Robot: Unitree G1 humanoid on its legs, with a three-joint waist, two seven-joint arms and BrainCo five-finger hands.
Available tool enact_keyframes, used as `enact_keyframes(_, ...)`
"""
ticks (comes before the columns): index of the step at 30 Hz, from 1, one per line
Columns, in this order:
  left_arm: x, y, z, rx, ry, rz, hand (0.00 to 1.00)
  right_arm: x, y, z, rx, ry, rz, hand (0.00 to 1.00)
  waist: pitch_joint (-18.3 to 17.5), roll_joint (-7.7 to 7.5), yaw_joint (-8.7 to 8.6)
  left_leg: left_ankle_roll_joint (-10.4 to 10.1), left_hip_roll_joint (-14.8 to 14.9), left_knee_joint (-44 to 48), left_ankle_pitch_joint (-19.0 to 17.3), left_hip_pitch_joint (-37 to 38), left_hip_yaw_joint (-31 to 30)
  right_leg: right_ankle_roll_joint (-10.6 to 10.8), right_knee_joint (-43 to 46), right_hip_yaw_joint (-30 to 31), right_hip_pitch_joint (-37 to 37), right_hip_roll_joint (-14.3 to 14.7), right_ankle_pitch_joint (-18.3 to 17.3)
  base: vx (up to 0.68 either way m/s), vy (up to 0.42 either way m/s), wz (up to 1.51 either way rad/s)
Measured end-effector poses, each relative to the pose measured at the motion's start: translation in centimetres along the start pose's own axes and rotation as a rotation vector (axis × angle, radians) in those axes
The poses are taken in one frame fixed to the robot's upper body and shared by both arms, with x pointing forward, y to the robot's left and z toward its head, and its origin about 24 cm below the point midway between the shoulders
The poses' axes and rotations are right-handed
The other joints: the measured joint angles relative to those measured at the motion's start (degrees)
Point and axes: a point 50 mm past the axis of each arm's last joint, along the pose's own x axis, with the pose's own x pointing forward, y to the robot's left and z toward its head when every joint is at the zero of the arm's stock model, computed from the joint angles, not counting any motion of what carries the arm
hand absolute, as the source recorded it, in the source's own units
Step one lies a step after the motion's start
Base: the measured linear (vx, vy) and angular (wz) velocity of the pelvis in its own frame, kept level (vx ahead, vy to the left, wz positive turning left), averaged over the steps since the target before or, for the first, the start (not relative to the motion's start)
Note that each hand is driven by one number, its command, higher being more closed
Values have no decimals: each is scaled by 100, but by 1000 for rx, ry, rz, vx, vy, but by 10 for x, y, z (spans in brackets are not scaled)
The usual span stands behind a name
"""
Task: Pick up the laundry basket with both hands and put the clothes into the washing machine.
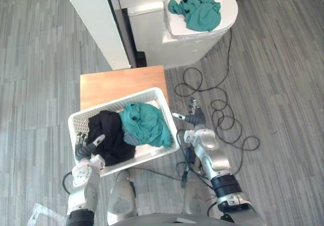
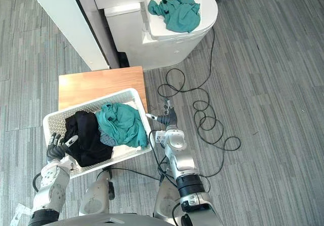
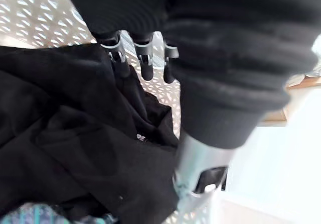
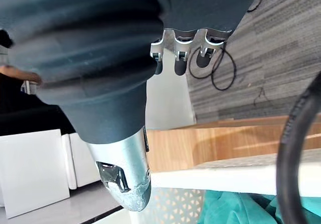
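Laundry basket (image 1: 78,124), white and perforated, sits skewed on the near part of a wooden table (image 1: 121,81) at lower centre-left of the left eye view. Inside it a black garment (image 1: 109,135) lies to the left, touching a teal garment (image 1: 147,123) on the right. The left hand (image 1: 87,149) is at the basket's lower-left corner, its fingers (image 3: 145,66) bent over the rim into the basket beside the black cloth, not gripping that edge. The right hand (image 1: 195,122) is just beside the basket's right rim, fingers loose and pointing up the frame, holding nothing; whether the thumb touches the rim cannot be told. Beyond the table's far edge, at upper centre-right, stands the white washing machine (image 1: 192,46) with another teal cloth (image 1: 197,12) on its rounded top. A white panel (image 1: 96,18) rises at upper left. Grey plank floor (image 1: 35,84) lies open on both sides.
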Motion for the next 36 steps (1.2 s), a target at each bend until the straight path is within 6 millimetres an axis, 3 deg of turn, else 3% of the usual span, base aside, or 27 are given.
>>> enact_keyframes(8, -7, -24, 32, -41, -148, -102, 0, -2, 6, -3, 24, 9, -2, 0, 0, 2, -80, 2, -1, -1, 2, -1, 2, -10, -1, -6, -2, -3, -12, 0, 0, 0)
enact_keyframes(18, -15, -27, 52, -74, -244, -116, 0, -2, 6, -2, 24, 8, -3, 0, 0, 4, -103, 2, -1, -2, 2, -6, 3, -12, 3, -8, -8, -3, -13, 0, 0, 0)
enact_keyframes(26, -19, -12, 49, -67, -241, -64, 0, -2, 5, -3, 24, 9, -2, 0, 3, 9, -71, 2, -1, -2, 1, -32, -28, -21, 27, -78, -15, -18, -58, 0, 0, 1)
enact_keyframes(31, -17, 7, 53, -71, -255, 29, 0, -2, 5, -3, 24, 10, -4, 0, 6, 29, -25, 2, -2, -2, 2, -82, -82, -7, 37, -132, -26, -30, -72, 5, -2, 5)
enact_keyframes(36, -13, 19, 45, -65, -217, 86, 0, -2, 5, -3, 25, 9, -4, 0, 7, 35, 3, 2, -9, -3, 2, -96, -109, 3, 51, -140, -25, -38, -82, 19, -5, 2)
